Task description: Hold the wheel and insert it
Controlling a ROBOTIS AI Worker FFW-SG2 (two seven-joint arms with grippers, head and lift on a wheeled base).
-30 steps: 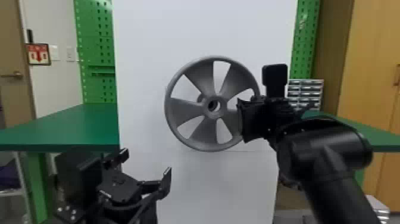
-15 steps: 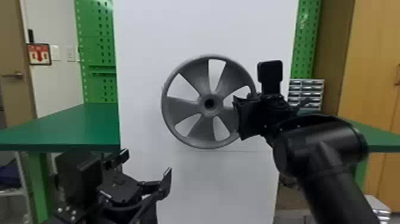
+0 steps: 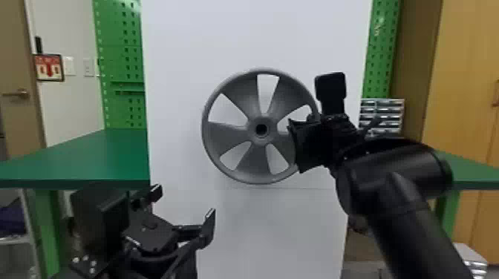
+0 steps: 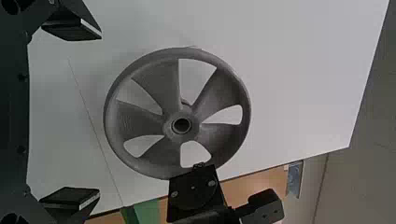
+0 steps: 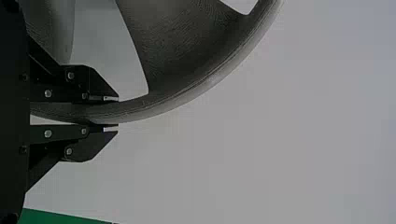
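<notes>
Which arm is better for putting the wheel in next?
Right, I think. The right arm's fingers hold the wheel by its rim, while the left arm's fingers are open and empty.

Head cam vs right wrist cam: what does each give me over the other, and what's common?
Head view: the full wheel with its hub, the left pincer open below and left of it, green pegboard, red sign, small drawers.

Right wrist view: close detail of the rim between the right pincer's two fingers, plus fine ridges on a spoke.

Both: part of the wheel at least, the right pincer, the white panel behind.
</notes>
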